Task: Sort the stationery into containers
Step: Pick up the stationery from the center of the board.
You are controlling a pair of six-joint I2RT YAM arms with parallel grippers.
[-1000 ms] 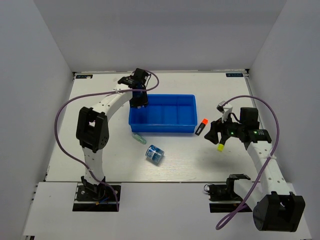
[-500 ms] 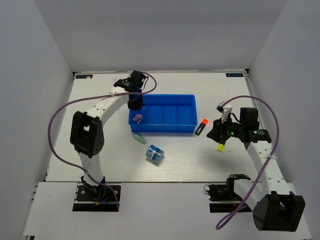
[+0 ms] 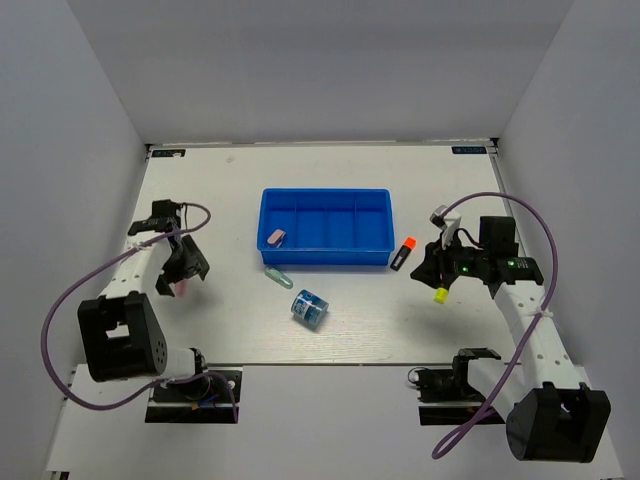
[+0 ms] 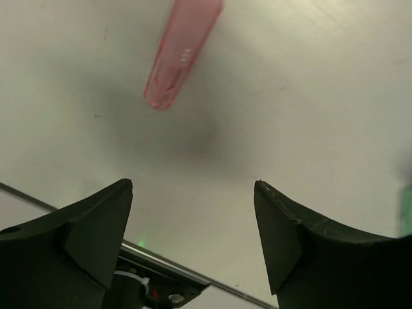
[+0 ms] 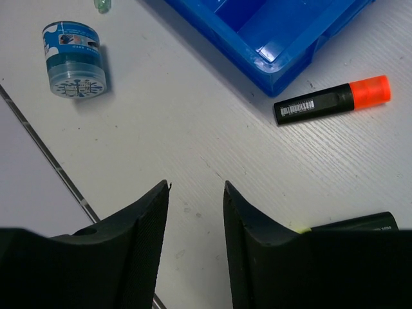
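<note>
The blue tray (image 3: 325,246) holds a pink eraser (image 3: 276,238) in its left compartment. My left gripper (image 3: 184,270) (image 4: 193,187) is open at the table's far left, just short of a pastel pink piece (image 3: 182,288) (image 4: 183,51), with nothing between its fingers. My right gripper (image 3: 432,268) (image 5: 195,187) has its jaws a narrow gap apart over bare table. The yellow-capped highlighter (image 3: 440,294) (image 5: 354,222) lies just outside its right finger. An orange-capped highlighter (image 3: 403,253) (image 5: 331,101) rests by the tray's right corner.
A mint piece (image 3: 278,276) and the blue-clear jar lie in front of the tray. White walls close in the table on three sides. The table's near edge runs close under both grippers.
The left arm has swung from the tray to the far left of the table, leaving the pink eraser in the left compartment, and its jaws opened. The right jaws have narrowed.
</note>
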